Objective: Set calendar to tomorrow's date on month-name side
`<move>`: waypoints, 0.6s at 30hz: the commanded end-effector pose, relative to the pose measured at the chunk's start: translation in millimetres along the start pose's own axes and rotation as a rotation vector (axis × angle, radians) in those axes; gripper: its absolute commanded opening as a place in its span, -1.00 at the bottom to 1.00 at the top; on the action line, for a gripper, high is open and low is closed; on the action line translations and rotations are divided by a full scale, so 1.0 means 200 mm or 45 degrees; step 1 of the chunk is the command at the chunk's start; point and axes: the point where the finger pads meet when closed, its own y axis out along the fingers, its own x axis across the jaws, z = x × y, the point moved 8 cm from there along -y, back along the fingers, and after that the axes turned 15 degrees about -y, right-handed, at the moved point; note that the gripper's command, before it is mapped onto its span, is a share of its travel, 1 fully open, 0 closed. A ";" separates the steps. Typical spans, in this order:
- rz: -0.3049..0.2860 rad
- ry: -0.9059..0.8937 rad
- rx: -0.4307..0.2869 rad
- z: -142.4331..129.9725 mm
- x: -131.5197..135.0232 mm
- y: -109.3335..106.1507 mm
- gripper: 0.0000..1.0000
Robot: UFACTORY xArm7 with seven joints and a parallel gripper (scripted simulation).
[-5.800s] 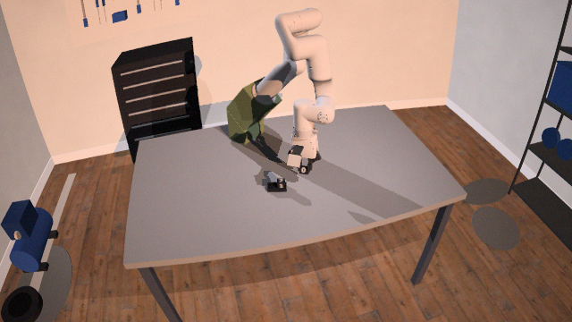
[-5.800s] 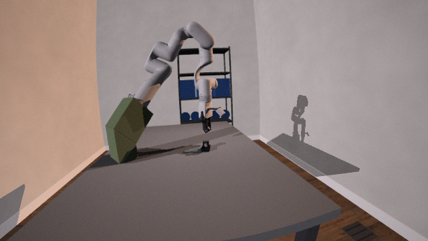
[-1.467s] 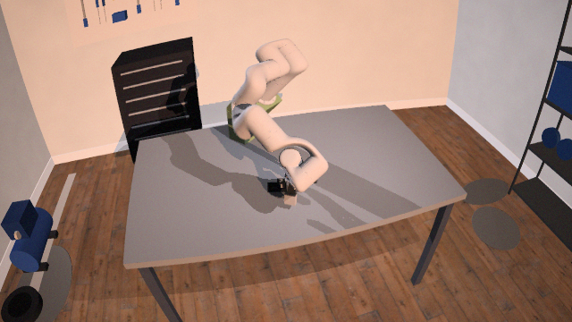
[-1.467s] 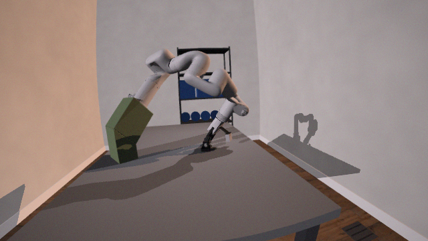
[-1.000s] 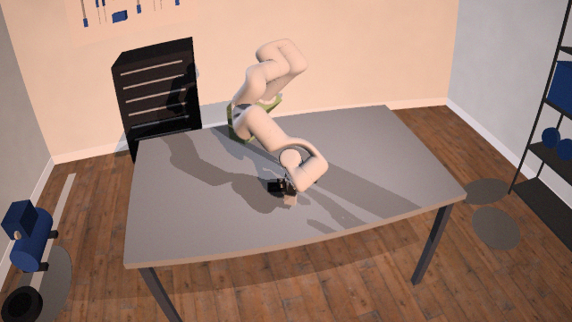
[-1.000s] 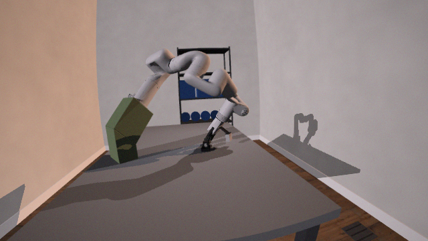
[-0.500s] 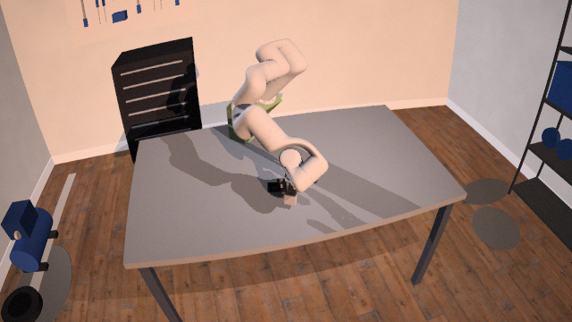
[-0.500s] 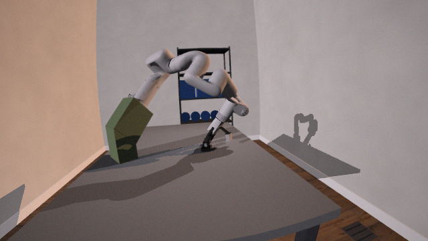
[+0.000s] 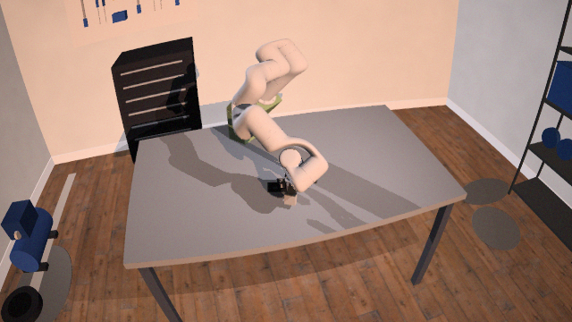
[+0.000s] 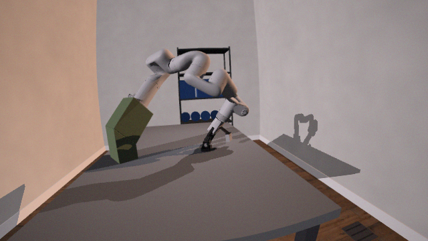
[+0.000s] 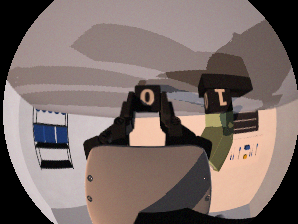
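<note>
My gripper [image 11: 147,99] is shut on a dark cube [image 11: 147,92] with a pale 0 on the face toward the wrist camera. A second dark cube [image 11: 212,106] stands at the tray [image 11: 242,86], to the right of the held cube in the wrist view. It shows a 1, inverted in that view, and part of another character on its side face. The dark tray [image 9: 273,188] also shows beside the fingers in the top view. The held cube is apart from the second cube. Whether it touches the tray or table is unclear, and the month's name cannot be read.
The grey table [image 9: 201,233] [image 10: 251,187] carries the green arm base [image 10: 124,134] at its back edge. A pale block [image 9: 290,199] [image 10: 228,137] sits on a dark bracket beside the gripper. The arm's shadow falls across the work area.
</note>
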 end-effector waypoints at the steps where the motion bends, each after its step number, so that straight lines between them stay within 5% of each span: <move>1: 0.000 -0.001 0.003 0.00 0.00 0.00 -0.43; 18: 0.000 -0.001 0.003 0.01 0.00 0.01 -0.43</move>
